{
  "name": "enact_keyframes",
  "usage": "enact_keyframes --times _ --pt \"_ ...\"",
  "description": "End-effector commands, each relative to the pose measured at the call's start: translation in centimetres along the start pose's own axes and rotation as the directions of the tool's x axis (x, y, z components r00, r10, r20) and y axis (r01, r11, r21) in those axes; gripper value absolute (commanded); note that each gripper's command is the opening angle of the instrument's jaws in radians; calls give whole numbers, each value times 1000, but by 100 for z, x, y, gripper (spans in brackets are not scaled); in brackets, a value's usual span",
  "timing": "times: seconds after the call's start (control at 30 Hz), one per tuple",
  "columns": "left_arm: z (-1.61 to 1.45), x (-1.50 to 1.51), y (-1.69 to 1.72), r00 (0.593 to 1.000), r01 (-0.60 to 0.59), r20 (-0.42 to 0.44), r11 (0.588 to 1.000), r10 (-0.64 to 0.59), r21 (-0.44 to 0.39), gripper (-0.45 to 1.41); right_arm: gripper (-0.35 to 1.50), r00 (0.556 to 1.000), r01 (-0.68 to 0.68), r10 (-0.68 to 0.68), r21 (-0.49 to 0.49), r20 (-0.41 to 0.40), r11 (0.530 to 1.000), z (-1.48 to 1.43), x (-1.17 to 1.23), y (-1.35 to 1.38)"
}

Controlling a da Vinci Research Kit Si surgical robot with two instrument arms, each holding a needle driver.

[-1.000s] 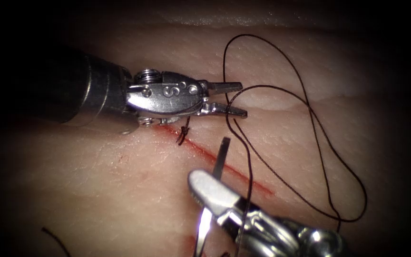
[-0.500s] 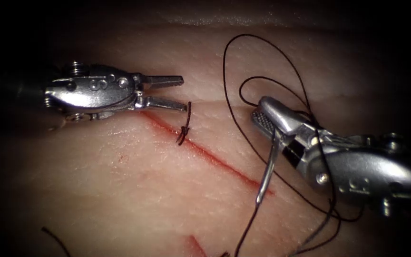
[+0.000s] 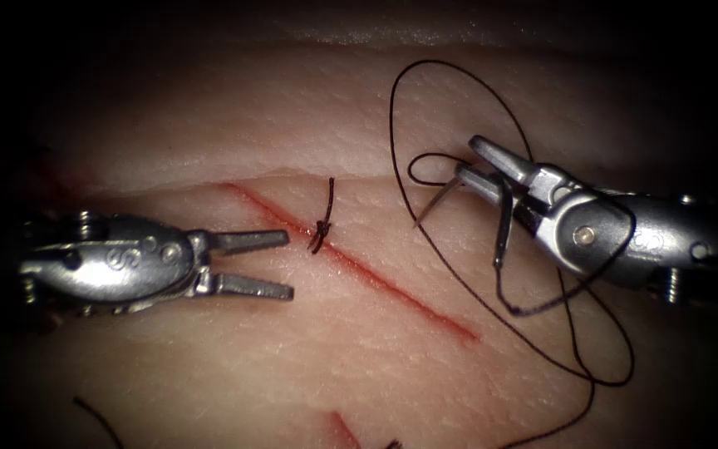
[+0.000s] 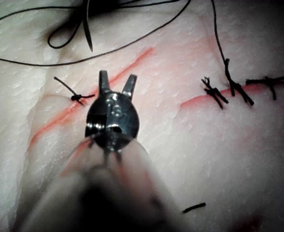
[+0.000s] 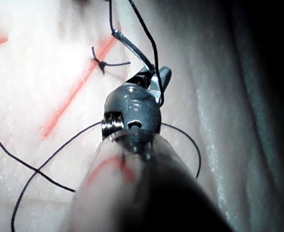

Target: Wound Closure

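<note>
Since the earlier frames, we see the left tool [image 3: 280,266] has dropped down and back to the left of the cut [image 3: 359,266], while the right tool [image 3: 469,166] has swung up from the bottom of the endoscope view to the far right of the cut, carrying the needle [image 3: 502,224] with it. We now see the right tool's jaws parted, with the needle hooked over the lower jaw near the middle of its curve; one end juts out toward the cut, the other hangs below the jaws, and the whole needle is clear of the tissue [image 3: 209,349], well right of the cut. The thread [image 3: 425,71] trails from the needle in wide loops over the tissue and drapes across the right tool's wrist. The left tool's jaws stand parted and hold nothing, just left of the knotted stitch [image 3: 322,229] that sits across the cut's upper part. In the left wrist view we see the same parted jaws beside that stitch [image 4: 75,96], with further finished stitches [image 4: 238,89] on another cut. A loose cut end of thread [image 3: 97,420] lies on the tissue.
</note>
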Motion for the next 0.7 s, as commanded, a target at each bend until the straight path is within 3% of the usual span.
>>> enact_keyframes --times 0.03,0.7 --pt "10 -3 -1 1000 -2 0 1000 2 2 34 -35 1000 4 -4 0 3 1000 9 -3 3" --pt "65 -60 7 996 -64 61 998 63 13 19 -35 998 46 -46 16 40 999 24 -17 -36"
